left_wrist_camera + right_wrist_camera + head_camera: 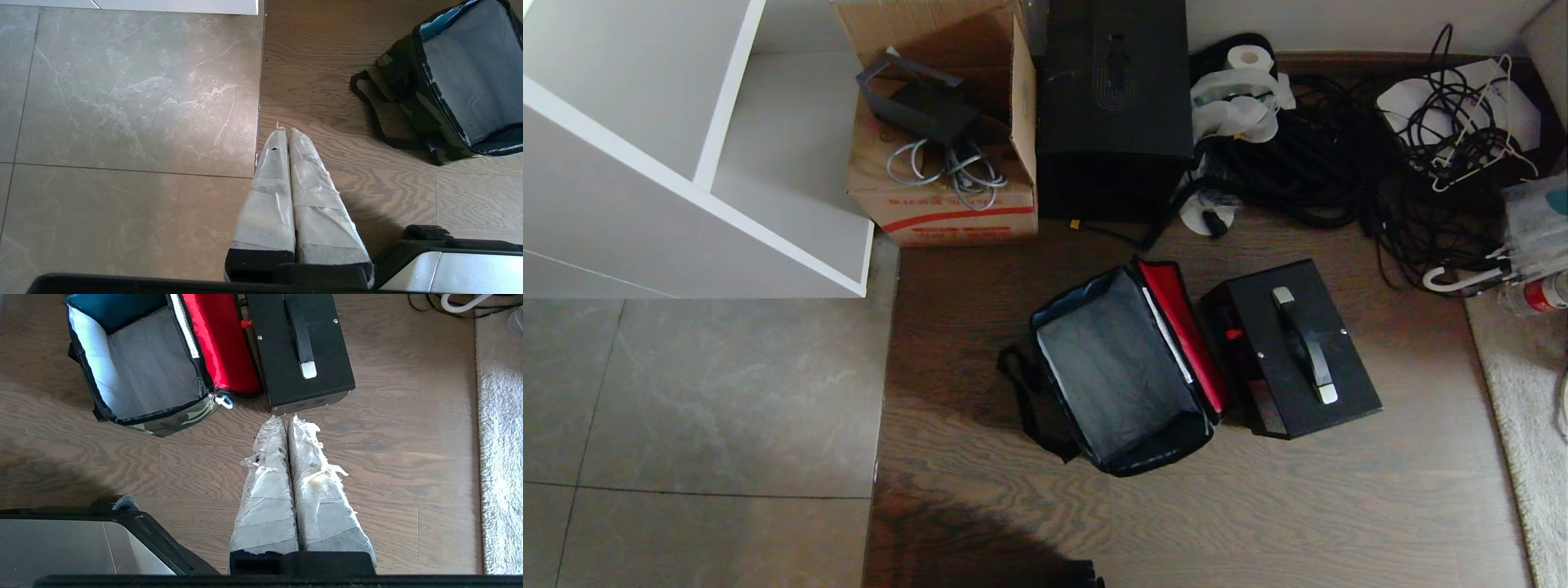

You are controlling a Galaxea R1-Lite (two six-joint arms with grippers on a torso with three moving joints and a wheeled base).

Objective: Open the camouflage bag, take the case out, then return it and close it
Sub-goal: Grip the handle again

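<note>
Although neither arm appears in the head view, the progress of the task can be read there: the camouflage bag is seen standing open on the wooden floor, its red-lined lid folded back toward the case, which sits upright just beside it with its handle on top. The opening and the removal are judged done; the return of the case and the closing of the bag are judged still to come. Nothing but grey lining is seen inside the bag. Further back, a brown cardboard carton is seen holding a dark object and a coil of pale cable, beside a taller plain black box.

From the left wrist view, the left gripper is shown with its taped fingers pressed together, holding nothing, above the seam between tile and wood; the bag's open mouth lies well apart from it.

From the right wrist view, the right gripper is likewise seen with fingers together and empty, near the end of the case but not touching it. The bag is again seen empty.
</note>
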